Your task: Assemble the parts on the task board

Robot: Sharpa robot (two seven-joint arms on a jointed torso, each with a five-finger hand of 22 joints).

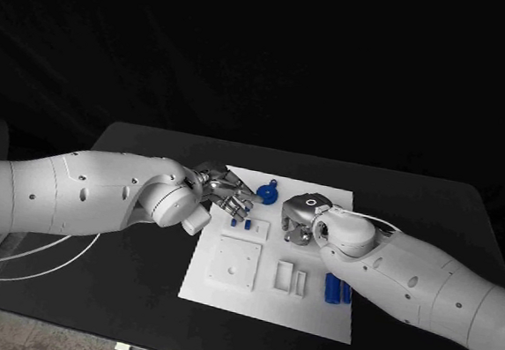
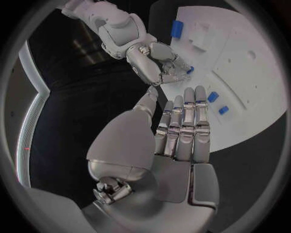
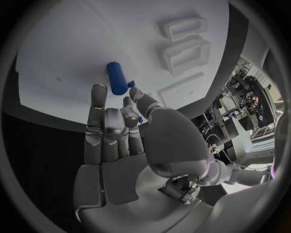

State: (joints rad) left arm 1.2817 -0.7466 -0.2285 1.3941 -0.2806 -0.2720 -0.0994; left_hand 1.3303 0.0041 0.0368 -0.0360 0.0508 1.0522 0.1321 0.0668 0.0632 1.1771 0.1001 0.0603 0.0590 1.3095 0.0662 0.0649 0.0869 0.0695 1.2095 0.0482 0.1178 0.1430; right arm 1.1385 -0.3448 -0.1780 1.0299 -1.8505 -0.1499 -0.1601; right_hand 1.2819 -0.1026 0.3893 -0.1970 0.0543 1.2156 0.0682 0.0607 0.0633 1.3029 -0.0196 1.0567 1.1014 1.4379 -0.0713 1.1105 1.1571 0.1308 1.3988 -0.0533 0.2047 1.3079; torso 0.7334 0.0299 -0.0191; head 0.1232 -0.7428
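Observation:
The white task board (image 1: 263, 297) lies in the middle of the table. My left hand (image 1: 227, 193) hovers over its far left corner with fingers straight and nothing in it (image 2: 182, 128). My right hand (image 1: 301, 217) is over the board's far middle, fingers curled toward the thumb (image 3: 121, 126). A sliver of a small blue part (image 3: 140, 118) shows pinched between them. A blue cylinder part (image 1: 269, 194) (image 3: 117, 77) lies just past the right fingertips, between both hands. Two small blue parts (image 1: 242, 223) (image 2: 212, 96) stand near the left hand.
A larger blue cylinder (image 1: 336, 289) lies on the board's right side, under my right forearm. A square plate (image 1: 239, 264) and raised white slots (image 1: 283, 276) sit on the board's near half. Black table (image 1: 427, 210) surrounds the board.

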